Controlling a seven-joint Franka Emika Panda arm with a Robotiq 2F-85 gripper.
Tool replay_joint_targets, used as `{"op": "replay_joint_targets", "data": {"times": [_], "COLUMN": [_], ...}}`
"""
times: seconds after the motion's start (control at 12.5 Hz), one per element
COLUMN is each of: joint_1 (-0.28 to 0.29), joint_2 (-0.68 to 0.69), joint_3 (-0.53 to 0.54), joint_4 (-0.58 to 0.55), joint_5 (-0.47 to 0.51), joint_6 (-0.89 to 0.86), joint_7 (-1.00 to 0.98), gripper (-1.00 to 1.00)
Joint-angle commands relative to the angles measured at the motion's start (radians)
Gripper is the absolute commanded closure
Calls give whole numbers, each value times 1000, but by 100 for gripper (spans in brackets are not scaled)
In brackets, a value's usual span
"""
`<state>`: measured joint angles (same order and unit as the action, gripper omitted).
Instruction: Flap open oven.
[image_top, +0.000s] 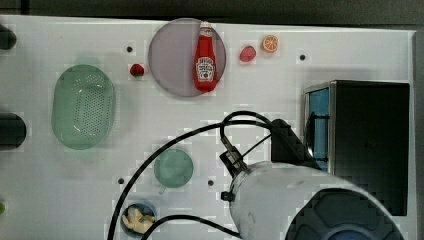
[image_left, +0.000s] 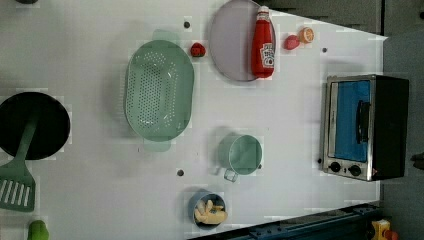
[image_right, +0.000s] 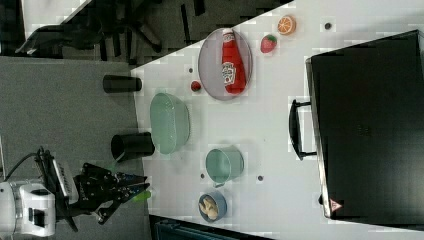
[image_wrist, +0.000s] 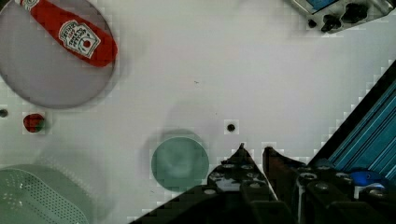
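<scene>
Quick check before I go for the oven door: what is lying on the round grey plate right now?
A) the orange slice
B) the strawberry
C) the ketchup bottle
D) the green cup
C: the red ketchup bottle lies on its side across the grey plate, while the orange slice, the strawberry and the green cup all sit on the white table off the plate.

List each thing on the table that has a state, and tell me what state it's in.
Oven: door shut, handle untouched.
Ketchup bottle: capped, lying on its side on the grey plate.
Green cup: upright.
Green colander: upright, nothing in it.
Blue bowl: upright, holding pale food.
Hand: fingers nearly together, holding nothing.
</scene>
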<state>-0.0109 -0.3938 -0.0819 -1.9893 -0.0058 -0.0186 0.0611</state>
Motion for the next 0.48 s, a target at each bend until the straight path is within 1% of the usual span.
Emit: {"op": "replay_joint_targets", "data": {"times": [0.08,0.48], "joint_1": [-17,-25], "joint_2": [-6,38], "joint_3": [-78,-189], "joint_4": [-41,-82], "joint_5": [-28,-172], "joint_6": [12,154], "joint_7": [-231,-670], "gripper": [65,65]}}
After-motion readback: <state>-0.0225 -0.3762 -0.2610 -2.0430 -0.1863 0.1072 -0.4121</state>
